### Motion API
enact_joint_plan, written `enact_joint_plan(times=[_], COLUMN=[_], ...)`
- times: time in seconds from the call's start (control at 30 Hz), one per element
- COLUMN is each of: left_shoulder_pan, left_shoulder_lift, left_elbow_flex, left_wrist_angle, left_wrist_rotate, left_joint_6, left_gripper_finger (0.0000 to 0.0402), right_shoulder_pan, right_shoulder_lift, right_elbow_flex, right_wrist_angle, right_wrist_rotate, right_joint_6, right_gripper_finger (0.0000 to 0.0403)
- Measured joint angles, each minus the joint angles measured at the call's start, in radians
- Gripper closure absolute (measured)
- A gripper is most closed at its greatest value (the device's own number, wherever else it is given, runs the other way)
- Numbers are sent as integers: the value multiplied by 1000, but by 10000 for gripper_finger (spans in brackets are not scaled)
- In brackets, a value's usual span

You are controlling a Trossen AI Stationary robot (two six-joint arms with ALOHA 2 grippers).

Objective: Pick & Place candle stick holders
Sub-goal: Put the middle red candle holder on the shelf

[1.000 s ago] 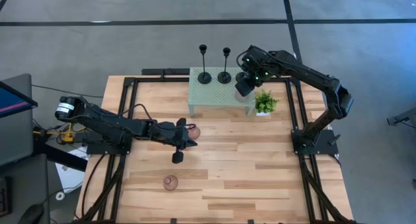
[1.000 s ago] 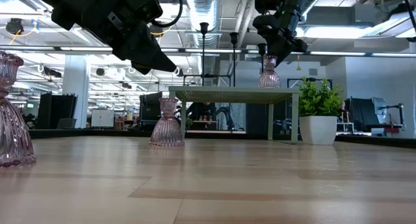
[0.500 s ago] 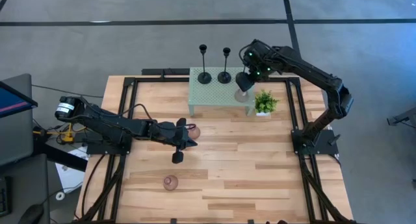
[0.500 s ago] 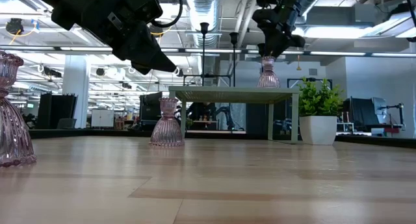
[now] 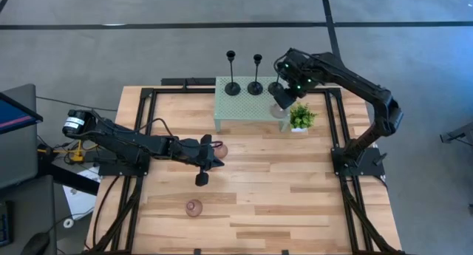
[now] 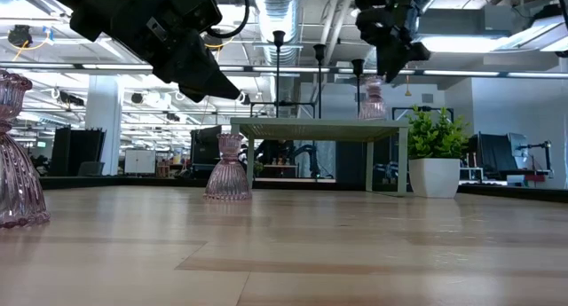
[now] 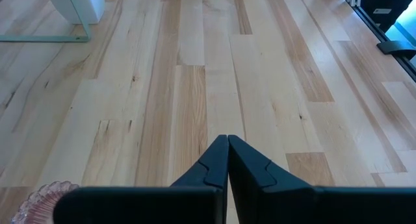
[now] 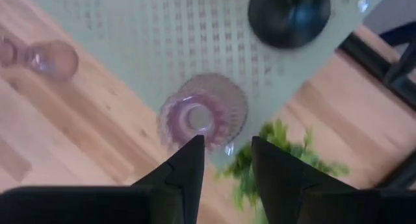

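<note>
Three black candle stick holders (image 5: 232, 87) (image 5: 255, 85) (image 6: 357, 75) stand by their round bases on the pale green mesh stand (image 5: 240, 107). One pink holder (image 8: 203, 117) (image 6: 373, 98) stands upright by its wide base near the stand's right corner. My right gripper (image 8: 224, 149) (image 6: 390, 58) is open just above it and touches nothing. Two more pink holders (image 5: 222, 149) (image 5: 194, 207) stand on the wooden table. My left gripper (image 5: 203, 166) (image 7: 227, 143) is shut and empty above the table, next to the first of these.
A small green potted plant (image 5: 301, 116) stands on the table right beside the stand's right end, under my right arm. A black frame (image 5: 140, 100) runs along the table's edges. Bare wood (image 5: 295, 188) lies to the right of my left gripper.
My right gripper has come off the top of the pink holder on the stand and has gone up and a little toward the table's right edge. The holder stays standing on the stand.
</note>
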Motion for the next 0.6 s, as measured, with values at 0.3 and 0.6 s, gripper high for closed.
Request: enact_joint_plan(times=[0.3,0.6], left_shoulder_pan=[0,0], left_shoulder_lift=[0,0], left_elbow_flex=[0,0], left_wrist_angle=[-2,-3], left_wrist_rotate=[0,0], left_joint_6=[0,0], left_gripper_finger=[392,394], right_shoulder_pan=[40,81], right_shoulder_lift=[-22,-22], right_elbow_flex=[90,127], right_wrist_angle=[-93,-178], right_wrist_rotate=[19,0], right_joint_6=[9,77], right_gripper_finger=[285,319])
